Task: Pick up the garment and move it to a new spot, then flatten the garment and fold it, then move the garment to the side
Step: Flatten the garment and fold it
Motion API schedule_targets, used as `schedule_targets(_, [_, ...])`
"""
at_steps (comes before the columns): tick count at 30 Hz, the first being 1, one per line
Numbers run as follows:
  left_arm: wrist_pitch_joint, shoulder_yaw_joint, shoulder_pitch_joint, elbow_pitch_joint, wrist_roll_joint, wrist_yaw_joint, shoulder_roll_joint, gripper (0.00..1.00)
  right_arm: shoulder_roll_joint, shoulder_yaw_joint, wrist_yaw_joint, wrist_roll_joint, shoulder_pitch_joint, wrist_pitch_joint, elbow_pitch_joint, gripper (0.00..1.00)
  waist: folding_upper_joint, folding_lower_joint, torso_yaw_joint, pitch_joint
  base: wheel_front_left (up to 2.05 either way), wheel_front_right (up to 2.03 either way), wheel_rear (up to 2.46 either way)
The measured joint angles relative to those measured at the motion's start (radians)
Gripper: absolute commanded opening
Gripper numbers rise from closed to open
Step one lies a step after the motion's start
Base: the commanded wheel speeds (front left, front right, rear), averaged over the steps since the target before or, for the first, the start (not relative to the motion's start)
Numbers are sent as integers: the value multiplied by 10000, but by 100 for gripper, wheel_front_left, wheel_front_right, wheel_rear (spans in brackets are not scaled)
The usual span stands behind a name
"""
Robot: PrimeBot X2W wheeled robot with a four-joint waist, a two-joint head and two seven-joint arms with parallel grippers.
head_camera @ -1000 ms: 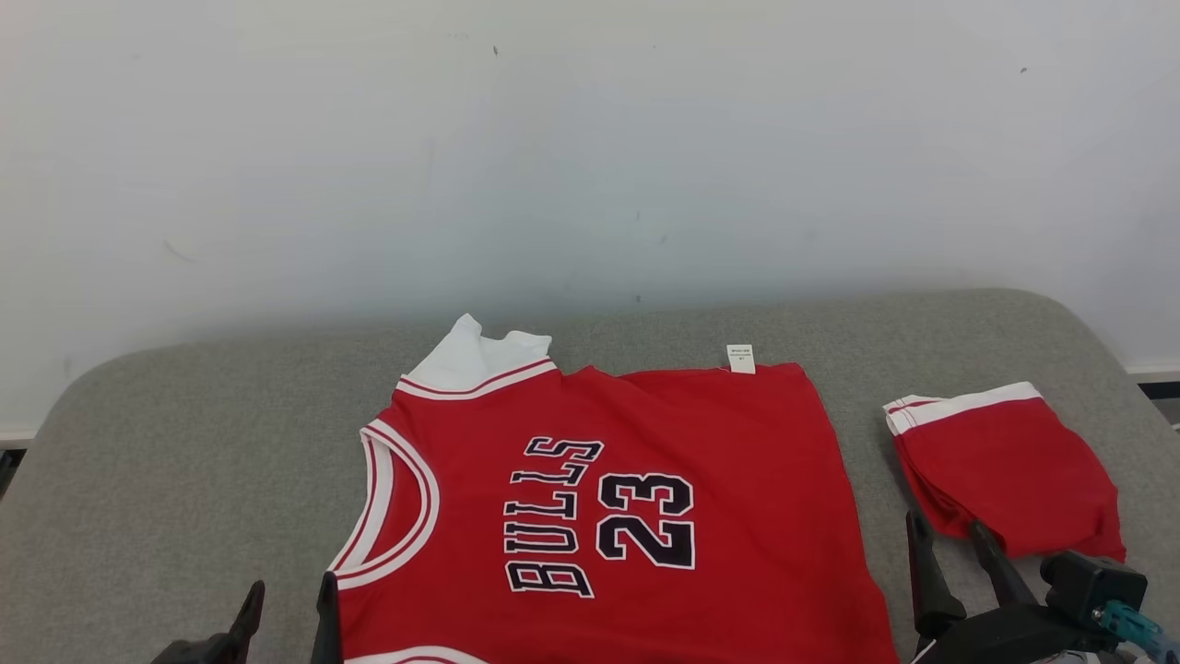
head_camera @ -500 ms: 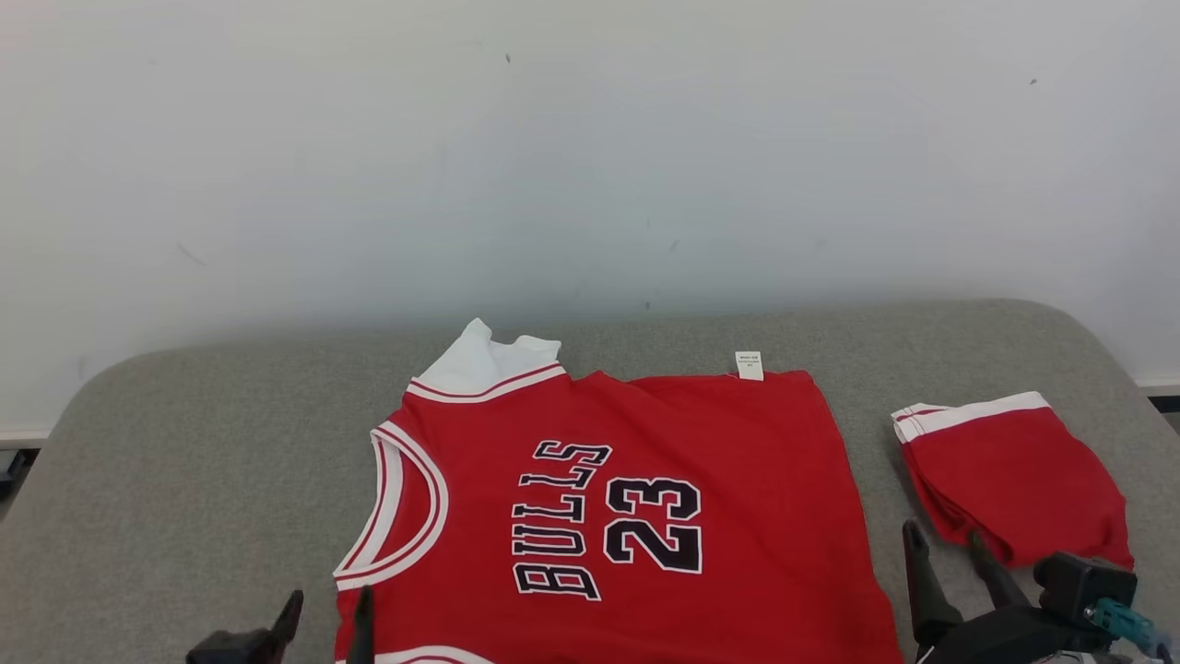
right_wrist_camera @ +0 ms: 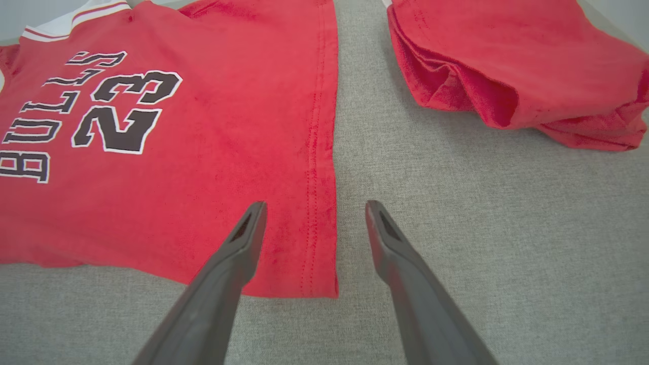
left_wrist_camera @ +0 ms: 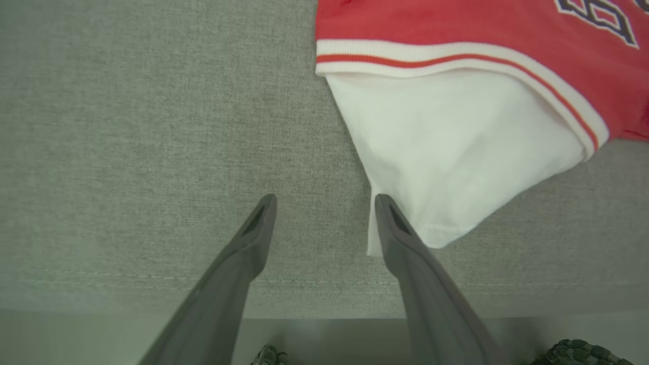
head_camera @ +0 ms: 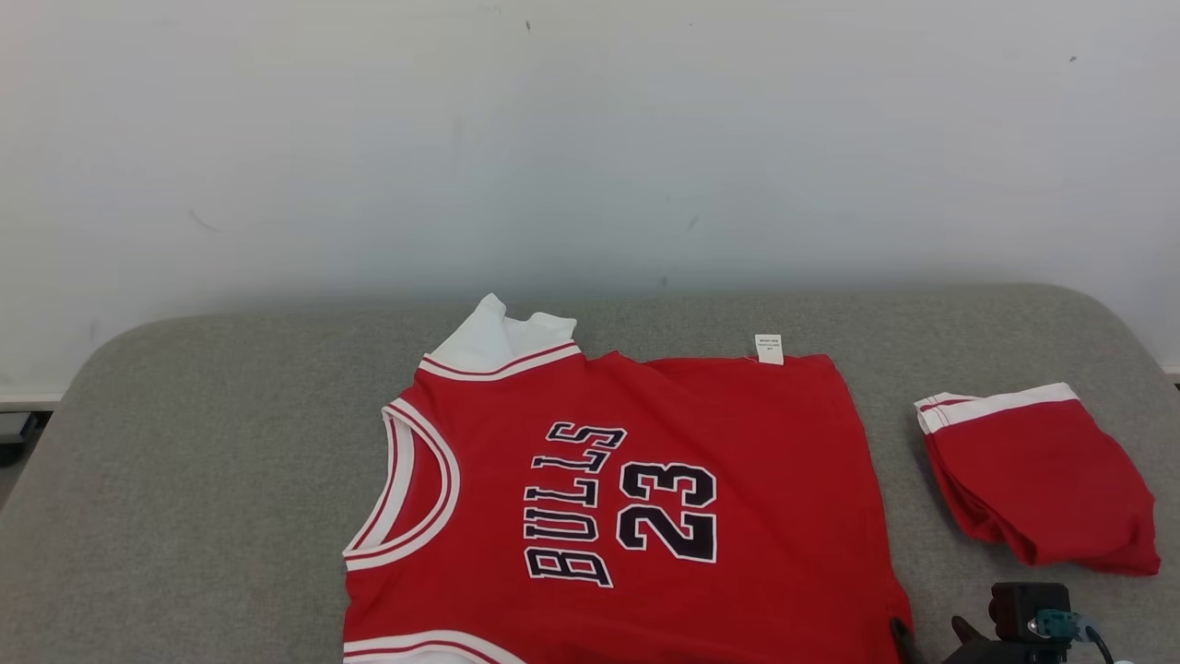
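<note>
Red fabric "Bulls 23" jersey (head_camera: pixel 765 443) flat on grey upholstered table (head_camera: pixel 212 461); left gripper (left_wrist_camera: pixel 324 203) and right gripper (right_wrist_camera: pixel 314 209), jaws apart and empty, straddle its near corners, presumably to fold.

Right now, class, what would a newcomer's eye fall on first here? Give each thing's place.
The red Bulls 23 jersey lies spread in the middle of the grey padded table. A folded red garment with a white band sits apart to its right. The right claw stands open at the jersey's hem.
</note>
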Motion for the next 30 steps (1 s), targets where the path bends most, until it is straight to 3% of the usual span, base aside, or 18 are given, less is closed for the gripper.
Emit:
schedule_targets(9, [433,-305,36,-757,-395,-178,-420,100,36,-142,0,0,167,180,196,100,0,0,226,179,0,0,0])
schedule_targets(16, [665,-226,50,-1315,-441,-174,-353,100,40,-251,0,2,162,232,174,100,-1,0,310,208,0,0,0])
schedule_targets(30, [1062,-230,243,-1024,-516,-188,-146,98,196,-19,0,-27,108,353,447,100,-2,0,339,458,0,0,0])
